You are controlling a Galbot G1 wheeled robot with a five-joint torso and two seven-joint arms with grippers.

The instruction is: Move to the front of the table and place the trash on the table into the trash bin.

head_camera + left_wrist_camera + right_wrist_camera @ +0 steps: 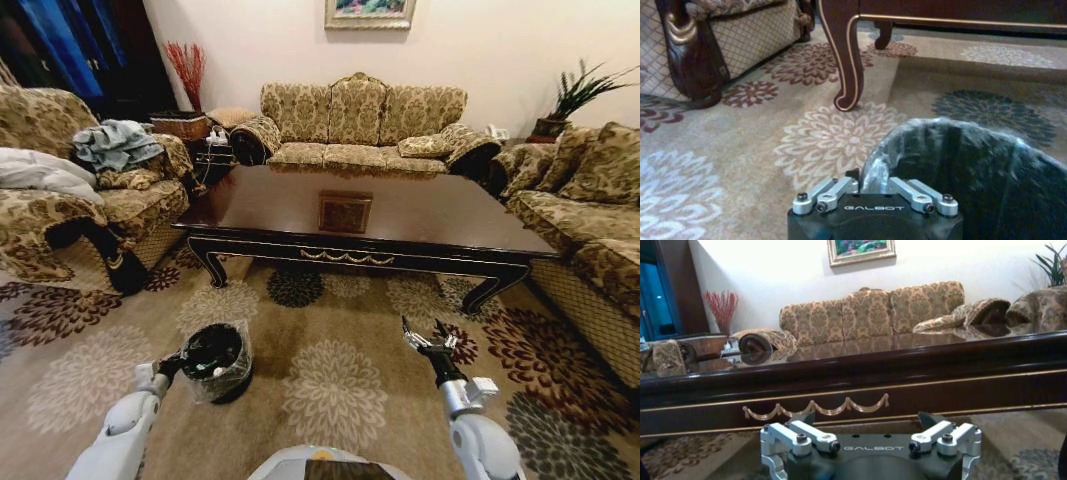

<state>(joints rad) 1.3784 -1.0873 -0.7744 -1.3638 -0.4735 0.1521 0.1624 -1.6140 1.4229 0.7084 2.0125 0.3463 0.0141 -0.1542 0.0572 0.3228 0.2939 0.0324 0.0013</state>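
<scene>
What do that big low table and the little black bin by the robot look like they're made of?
The table looks like dark brown wood with a glossy varnish: its top mirrors the sofa, and the carved legs carry gold trim. The bin seems to be black plastic, though that's a guess, lined with a thin clear plastic bag, judging by the crinkled, shiny film at its rim. The left hand is at that rim.

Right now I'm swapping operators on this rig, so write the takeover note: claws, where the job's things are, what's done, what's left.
Left claw: over the near rim of the trash bin, on the carpet left of the robot; fingers close together at the bag's edge, whether they grip it is unclear.
Right claw: open, empty, raised toward the table's front edge.
Done: robot faces the table's long side; tabletop carries no trash; a pale item lies in the bin.
Left: nothing visible to collect; confirm the bin's contents.
</scene>
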